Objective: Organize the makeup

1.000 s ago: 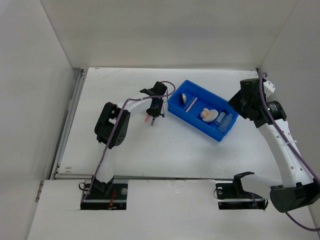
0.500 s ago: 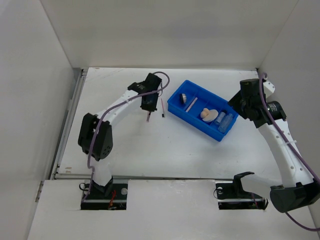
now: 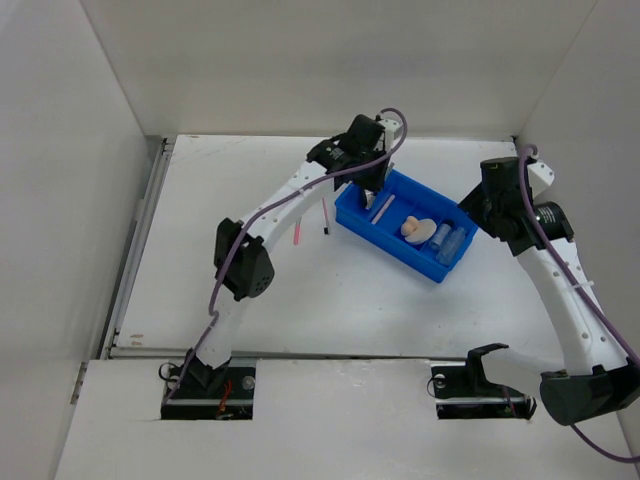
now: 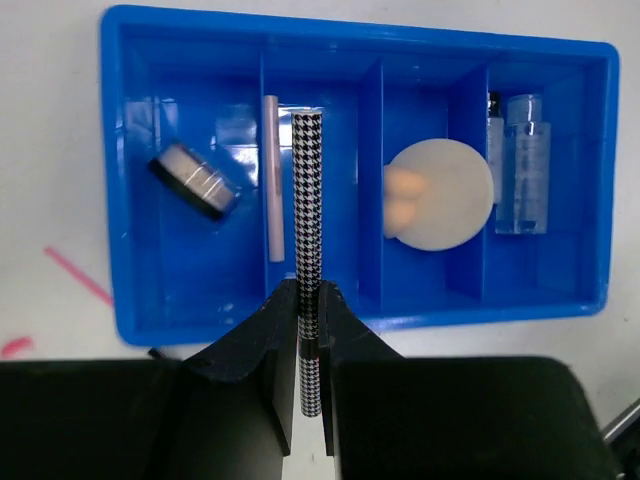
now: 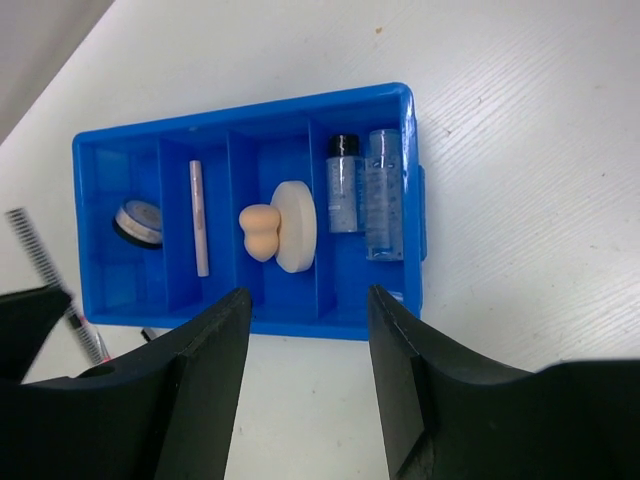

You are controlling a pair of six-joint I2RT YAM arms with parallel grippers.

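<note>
Inspector A: Step in hand?

Inspector B: Placement. The left gripper (image 4: 308, 300) is clenched on a checked stick (image 4: 307, 190). The stick juts out over the blue tray (image 4: 350, 30), above the second compartment from the left of the wrist view.

Inspector A: Contents of the tray?

Inspector B: A round compact (image 4: 192, 180) is in the leftmost compartment and a pale slim stick (image 4: 271, 180) in the second. A beige sponge (image 4: 400, 200) sits beside a white pad (image 4: 448, 195) in the third, and the clear bottles (image 4: 522, 165) are in the rightmost.

Inspector A: The right gripper (image 5: 305, 300)?

Inspector B: Released and empty, hanging above the tray at the right of the overhead view.

Inspector A: What does the next move call for?

Inspector B: In his judgement, the left arm must lower the stick in line with that compartment, beside the pale stick, and then release it.

Inspector A: Anything outstanding?

Inspector B: Two thin items lie on the surface (image 3: 250, 180) just left of the tray. One is a pink stick (image 3: 300, 234). The other is possibly a dark-tipped pencil (image 3: 325, 212), too small to confirm.
</note>
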